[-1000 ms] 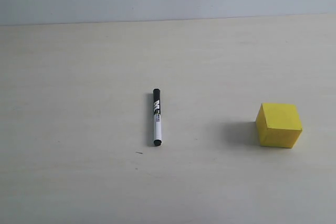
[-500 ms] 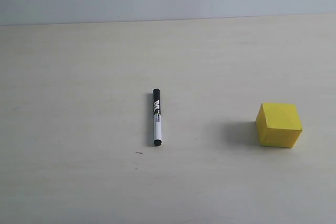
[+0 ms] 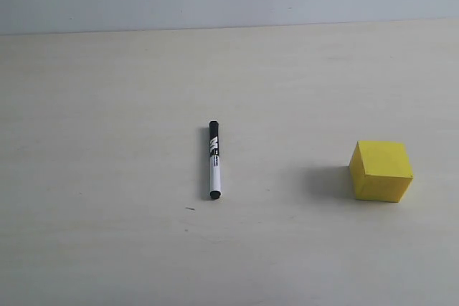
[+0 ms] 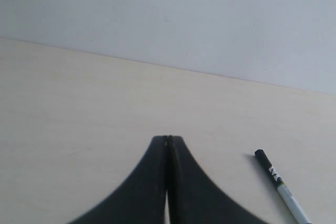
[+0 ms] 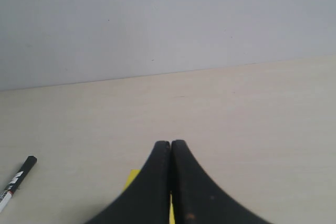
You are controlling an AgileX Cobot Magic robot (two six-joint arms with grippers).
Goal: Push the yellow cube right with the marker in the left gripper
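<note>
The marker (image 3: 214,160) looked light and stiff, with a smooth round barrel that would probably roll or slip if nudged from the side. The surest hold seemed to be across its middle, where black met white, with the fingers closing from 3 and 9 o'clock. It was slim, with a black cap and lettered upper half, a white lower barrel and a black tip.

It lay flat on the pale table (image 3: 107,105), cap toward 12 o'clock and tip toward 6. The yellow cube (image 3: 381,170) sat well apart from it at 3 o'clock. It was a matte, sharp-edged block that would likely slide rather than tip if pushed low on its 9 o'clock face.

The left gripper (image 4: 168,139) was clenched on nothing, its fingers pressed together, with the marker off to one side. The right gripper (image 5: 170,143) was likewise closed and empty.
</note>
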